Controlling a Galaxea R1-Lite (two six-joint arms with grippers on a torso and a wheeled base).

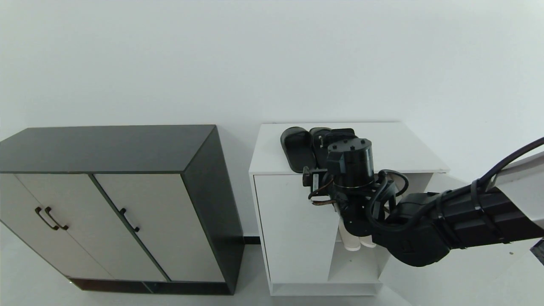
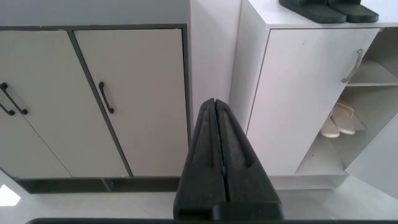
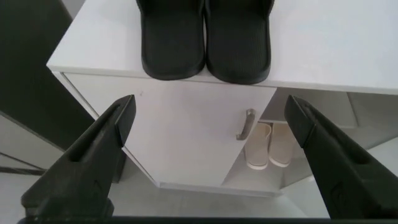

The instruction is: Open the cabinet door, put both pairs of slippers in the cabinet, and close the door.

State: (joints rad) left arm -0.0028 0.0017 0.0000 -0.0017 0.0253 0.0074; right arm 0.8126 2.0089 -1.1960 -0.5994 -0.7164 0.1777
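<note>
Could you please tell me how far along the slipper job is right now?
Done: the cabinet door stands open and the white slippers sit inside. In hand: the right gripper, fingers open, faces the black slippers on the cabinet top. Remaining: stow that pair and close the door.

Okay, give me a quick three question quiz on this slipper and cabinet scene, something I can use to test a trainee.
1. True or false: the black slippers lie on top of the white cabinet.
2. Where is the white pair? A) on a chair B) inside the white cabinet C) in a basket
3. Fill in: the left end effector is shut, while the right end effector is ___.

Key: 1 true; 2 B; 3 open.
</note>
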